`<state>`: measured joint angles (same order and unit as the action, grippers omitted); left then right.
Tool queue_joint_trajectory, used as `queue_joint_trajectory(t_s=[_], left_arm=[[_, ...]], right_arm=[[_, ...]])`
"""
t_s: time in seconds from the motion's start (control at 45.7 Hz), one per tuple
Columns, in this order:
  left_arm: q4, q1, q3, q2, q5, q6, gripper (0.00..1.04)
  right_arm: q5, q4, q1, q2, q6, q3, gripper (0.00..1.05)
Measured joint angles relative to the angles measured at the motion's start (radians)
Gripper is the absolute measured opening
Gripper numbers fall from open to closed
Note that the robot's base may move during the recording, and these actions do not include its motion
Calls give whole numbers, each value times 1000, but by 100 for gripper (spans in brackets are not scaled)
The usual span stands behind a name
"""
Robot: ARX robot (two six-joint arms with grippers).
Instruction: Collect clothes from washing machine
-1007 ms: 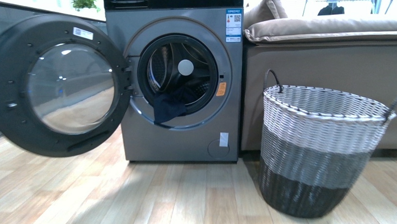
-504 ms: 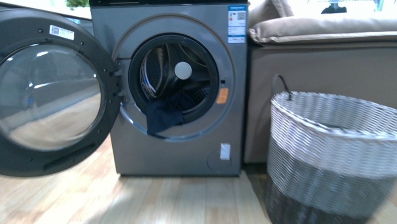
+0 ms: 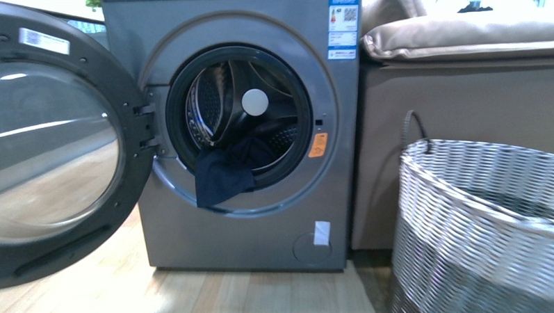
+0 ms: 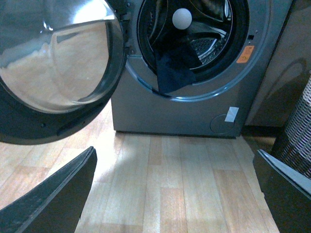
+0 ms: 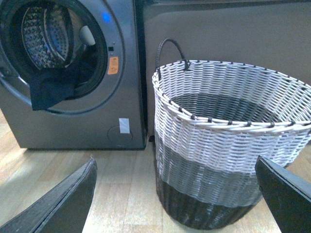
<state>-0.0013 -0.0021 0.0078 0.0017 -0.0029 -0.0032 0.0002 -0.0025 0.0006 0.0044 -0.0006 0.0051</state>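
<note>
- Far left, the porthole door (image 3: 51,136) is swung wide open, so give it room as you bring the left arm in.
- Your left tool (image 4: 173,150) has its fingers spread wide with nothing in them. It sits low over the floor (image 4: 184,184), facing the washing machine (image 4: 170,116).
- The clothes (image 3: 223,174) lie at the bottom of the drum mouth, with one dark flap hanging out over the lower rim. I'd go for that flap: come in level, pinch where it bunches, then pull out and slightly up so it doesn't drag on the seal.
- Your right tool (image 5: 174,158) is spread and empty too, looking at the woven basket (image 5: 228,145).
- Room-wise, it's a pale wood floor. There's a beige sofa (image 3: 466,87) just beside the machine's right side, and the basket stands in front of it.
</note>
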Motion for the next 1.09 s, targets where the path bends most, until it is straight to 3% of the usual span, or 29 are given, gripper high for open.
queue_joint_trajectory(t_s=[1.095], left_arm=[[0,0,0,0,3,0,98]], right_arm=[[1,-1,0,0,0,0,97]])
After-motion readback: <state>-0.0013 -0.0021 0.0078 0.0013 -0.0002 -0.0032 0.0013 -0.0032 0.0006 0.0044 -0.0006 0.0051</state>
